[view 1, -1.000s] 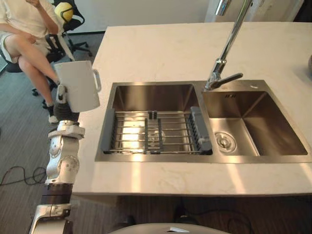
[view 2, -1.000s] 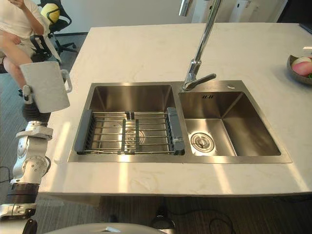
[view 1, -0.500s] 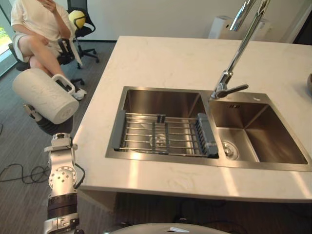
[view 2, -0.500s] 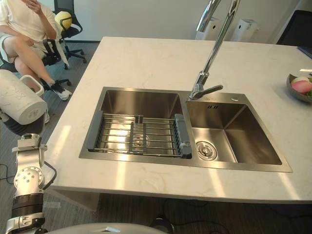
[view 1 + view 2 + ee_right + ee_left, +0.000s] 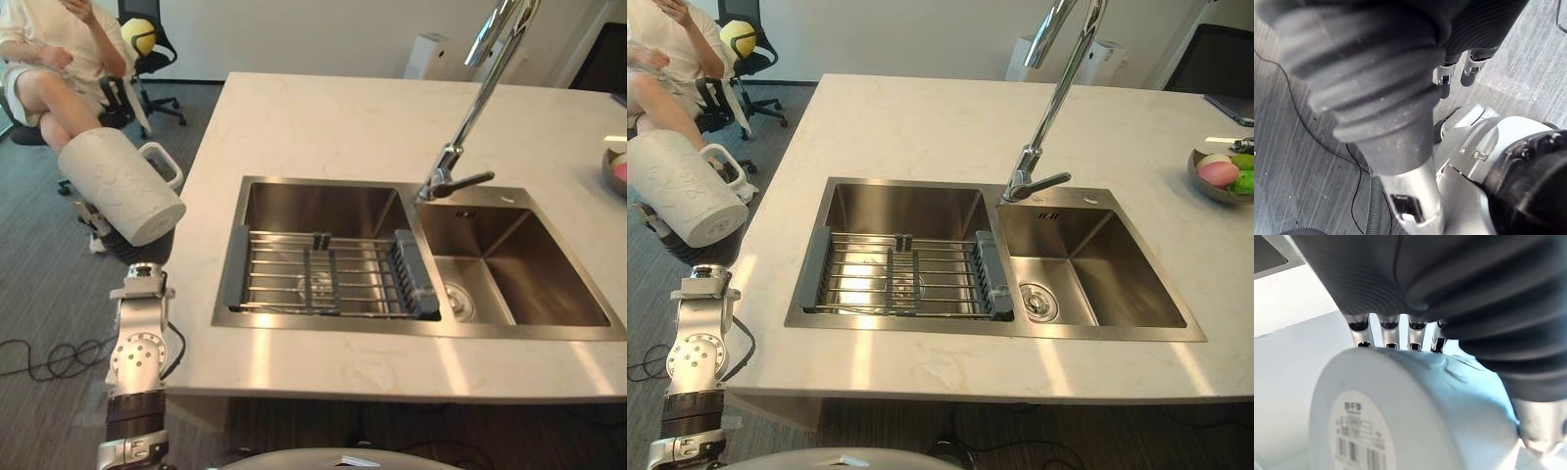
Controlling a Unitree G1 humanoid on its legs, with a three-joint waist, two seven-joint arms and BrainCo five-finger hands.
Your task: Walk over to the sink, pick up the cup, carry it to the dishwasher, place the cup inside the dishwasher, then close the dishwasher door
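Observation:
The white cup (image 5: 118, 186) with a side handle is held tilted over the floor, just left of the counter's left edge, its base toward the counter. My left hand (image 5: 140, 247) sits under it. In the left wrist view the fingers (image 5: 1387, 331) curl over the cup's wall and the thumb (image 5: 1540, 431) presses the other side, with the cup's labelled base (image 5: 1359, 431) facing the camera. My right hand (image 5: 1469, 66) hangs at my side above the floor, fingers relaxed and holding nothing.
The pale stone counter (image 5: 392, 117) holds a steel double sink (image 5: 323, 326) with a wire rack (image 5: 323, 274) in the left basin and a tall faucet (image 5: 470, 108). A person (image 5: 54, 59) sits on an office chair at far left. A fruit bowl (image 5: 1223, 174) stands at right.
The cup went from upright to tilted on its side in my left hand, and has tipped back a little toward upright since half a second ago. The whole scene has shifted as the camera moved.

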